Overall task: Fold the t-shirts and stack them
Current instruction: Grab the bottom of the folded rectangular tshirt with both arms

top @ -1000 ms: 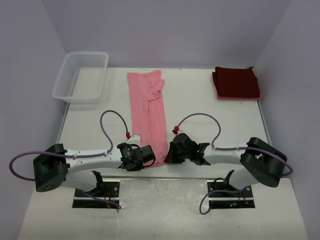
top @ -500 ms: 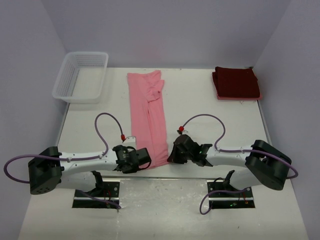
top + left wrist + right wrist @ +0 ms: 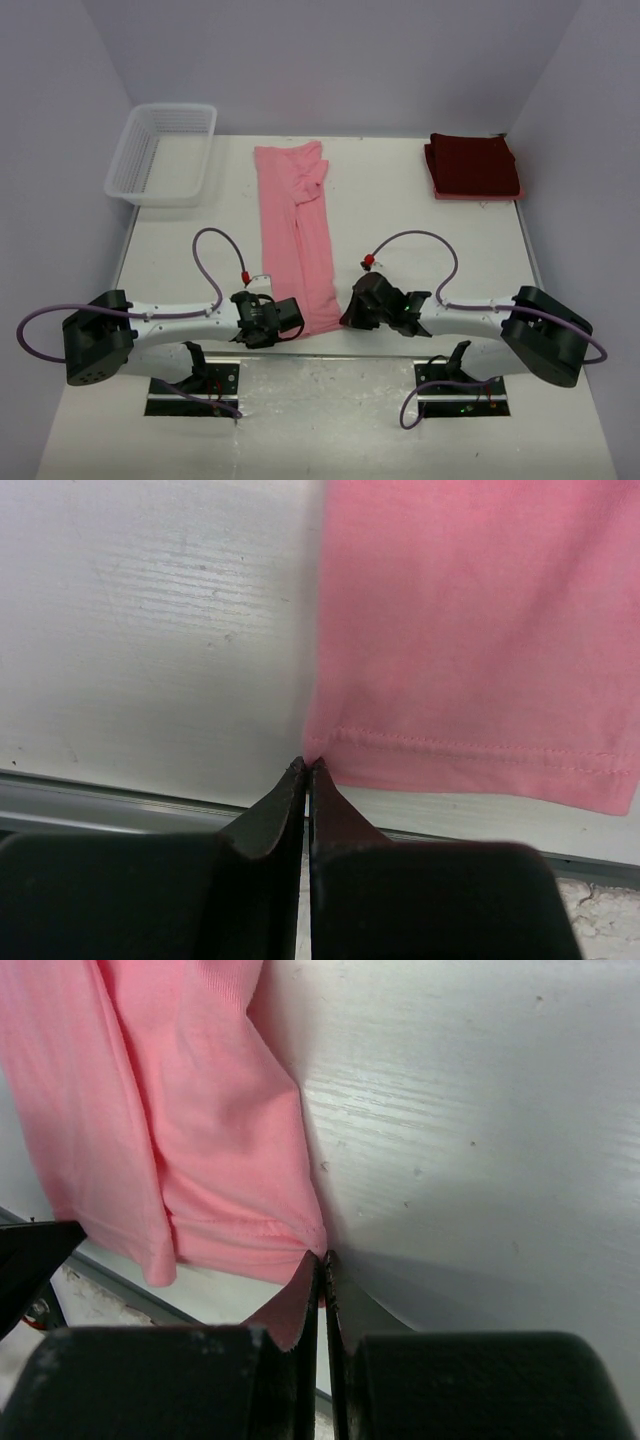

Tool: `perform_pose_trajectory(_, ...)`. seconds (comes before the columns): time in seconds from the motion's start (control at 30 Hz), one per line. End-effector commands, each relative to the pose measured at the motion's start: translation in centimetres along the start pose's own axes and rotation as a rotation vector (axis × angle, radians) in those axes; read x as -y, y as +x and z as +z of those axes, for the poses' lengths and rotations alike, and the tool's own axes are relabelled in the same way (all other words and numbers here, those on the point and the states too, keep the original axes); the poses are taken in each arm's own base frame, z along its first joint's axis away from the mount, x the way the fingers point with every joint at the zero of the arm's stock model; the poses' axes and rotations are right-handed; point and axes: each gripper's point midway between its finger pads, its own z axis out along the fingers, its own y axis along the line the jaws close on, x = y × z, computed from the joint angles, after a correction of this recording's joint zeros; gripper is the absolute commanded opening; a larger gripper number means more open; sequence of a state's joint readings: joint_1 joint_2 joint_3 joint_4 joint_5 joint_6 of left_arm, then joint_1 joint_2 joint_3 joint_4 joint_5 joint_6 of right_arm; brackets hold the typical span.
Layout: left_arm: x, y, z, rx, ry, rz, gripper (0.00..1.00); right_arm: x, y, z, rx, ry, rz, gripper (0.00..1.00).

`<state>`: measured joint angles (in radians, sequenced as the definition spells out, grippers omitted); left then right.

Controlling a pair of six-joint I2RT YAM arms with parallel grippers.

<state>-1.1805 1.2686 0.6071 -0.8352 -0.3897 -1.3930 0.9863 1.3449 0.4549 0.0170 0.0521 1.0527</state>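
Left gripper (image 3: 307, 765): jaws pressed together, tips pinching the left corner of the hem of the pink t-shirt (image 3: 296, 230), low in the left wrist view. Right gripper (image 3: 322, 1256): jaws likewise closed tight, tips nipping the hem's right corner, a sliver of pink cloth showing along the inner face of one finger. In the top view both grippers sit low, just left and right of centre, flanking the shirt's near end. Pink t-shirt: folded lengthwise into a narrow strip that runs from the upper centre of the top view down to the lower centre, with the bunched sleeve and collar end at the top and the stitched hem at the bottom, near the metal rail (image 3: 120, 805) along the table's near edge. Table (image 3: 400, 220): white, and the strip lies flat on it. Maroon t-shirt (image 3: 472, 165): folded into a compact square, upper right of the top view, well apart from the pink one and from both grippers. White lattice basket (image 3: 128, 150): upper left of the top view, upright, its open side up; both shirts lie on the table outside it.
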Motion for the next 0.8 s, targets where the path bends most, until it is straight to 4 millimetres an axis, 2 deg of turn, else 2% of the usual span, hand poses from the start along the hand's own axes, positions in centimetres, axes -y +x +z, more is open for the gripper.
perform_pose_trajectory(0.0,-0.9,0.6,0.2,-0.008,-0.027,-0.016,0.00,7.5,2.2,-0.9,-0.033,0.265,-0.021,0.00)
perform_pose_trajectory(0.17,-0.9,0.5,0.2,-0.007,-0.025,-0.014,0.00,7.9,2.7,-1.4,-0.019,0.305,-0.030,0.00)
perform_pose_trajectory(0.27,-0.8,0.5,0.1,-0.007,-0.024,-0.014,0.00,7.1,3.1,-1.8,-0.007,0.302,-0.040,0.00)
perform_pose_trajectory(0.43,-0.8,0.6,0.0,-0.013,-0.027,-0.008,0.00,6.0,4.8,-2.2,-0.022,0.310,-0.076,0.00)
perform_pose_trajectory(0.47,-0.7,0.6,-0.1,-0.012,-0.021,-0.009,0.00,6.3,5.1,-2.5,-0.025,0.333,-0.083,0.00)
perform_pose_trajectory(0.5,-0.6,0.6,-0.1,-0.012,-0.020,-0.007,0.00,5.7,5.2,-2.6,-0.016,0.326,-0.100,0.00)
perform_pose_trajectory(0.77,0.6,1.1,-1.4,-0.003,-0.010,0.023,0.00,4.6,4.7,-3.9,0.027,0.329,-0.121,0.00)
